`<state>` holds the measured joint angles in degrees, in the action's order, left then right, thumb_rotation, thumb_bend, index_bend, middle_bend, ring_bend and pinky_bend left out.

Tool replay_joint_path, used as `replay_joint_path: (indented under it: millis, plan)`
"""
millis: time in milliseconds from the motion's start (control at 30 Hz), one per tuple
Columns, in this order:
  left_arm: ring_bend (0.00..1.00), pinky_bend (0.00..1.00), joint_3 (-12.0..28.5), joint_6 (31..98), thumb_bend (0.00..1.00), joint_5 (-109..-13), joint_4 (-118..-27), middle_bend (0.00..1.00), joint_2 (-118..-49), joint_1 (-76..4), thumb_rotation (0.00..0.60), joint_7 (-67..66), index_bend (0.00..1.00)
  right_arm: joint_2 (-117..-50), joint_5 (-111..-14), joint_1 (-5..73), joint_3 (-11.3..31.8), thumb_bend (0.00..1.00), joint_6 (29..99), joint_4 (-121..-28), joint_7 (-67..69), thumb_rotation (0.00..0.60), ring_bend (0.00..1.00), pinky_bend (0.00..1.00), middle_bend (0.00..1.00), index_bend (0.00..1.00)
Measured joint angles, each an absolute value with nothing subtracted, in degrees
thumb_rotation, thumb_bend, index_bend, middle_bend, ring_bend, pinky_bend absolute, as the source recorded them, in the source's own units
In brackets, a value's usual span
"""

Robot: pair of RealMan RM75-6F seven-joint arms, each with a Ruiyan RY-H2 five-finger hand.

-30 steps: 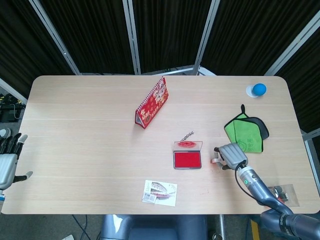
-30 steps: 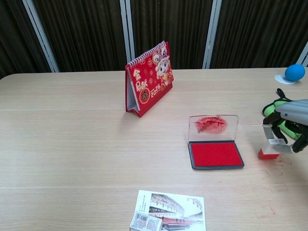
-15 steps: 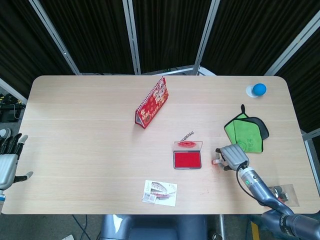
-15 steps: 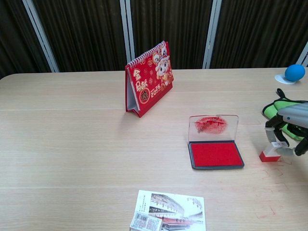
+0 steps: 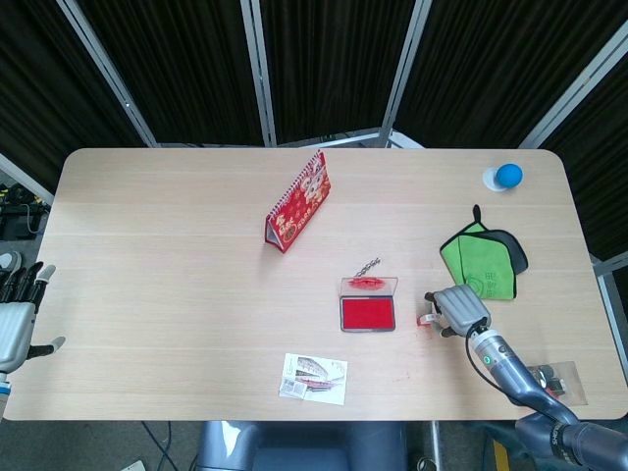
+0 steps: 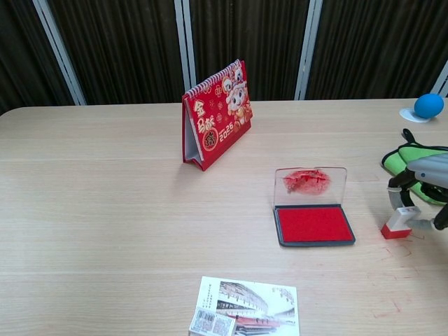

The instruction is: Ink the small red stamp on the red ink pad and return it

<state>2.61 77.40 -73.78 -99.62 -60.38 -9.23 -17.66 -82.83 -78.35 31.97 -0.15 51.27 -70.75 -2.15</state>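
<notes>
- My right robot hand (image 6: 425, 185) hung low over the worktop (image 6: 105, 210), palm down, fingers curled around the small red stamp (image 6: 397, 222).
- The stamp sat tilted, right of the open red ink pad (image 6: 313, 224).
- My left robot hand (image 5: 14, 319) rested off the worktop's edge, fingers spread, holding nothing.

i see a pale wood surface (image 5: 157, 245). on it: a red calendar (image 5: 298, 202) standing, an open ink pad (image 5: 368, 313), a stamp (image 6: 396, 222) right of it, a printed card (image 5: 314, 379), a green cloth (image 5: 479, 265), a blue ball (image 5: 507, 176).
</notes>
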Motion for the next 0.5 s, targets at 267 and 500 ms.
replay_joint_path:
  millis: [267,500]
  plan:
    - [0.00,0.00,2.51,77.69,0.00,-74.18,-99.74,0.00,-60.27,-9.10,0.600,-17.50,0.00,-81.89,-78.78,31.60,-0.02,0.25,51.82,-72.01,-2.21,0.600,0.87,1.00,0.50,0.44]
    - [0.00,0.00,2.41,77.99,0.00,-74.73,-99.98,0.00,-59.88,-8.89,0.600,-16.83,0.00,-80.48,-79.15,31.00,0.14,0.25,53.21,-74.43,-2.80,0.600,0.87,1.00,0.47,0.42]
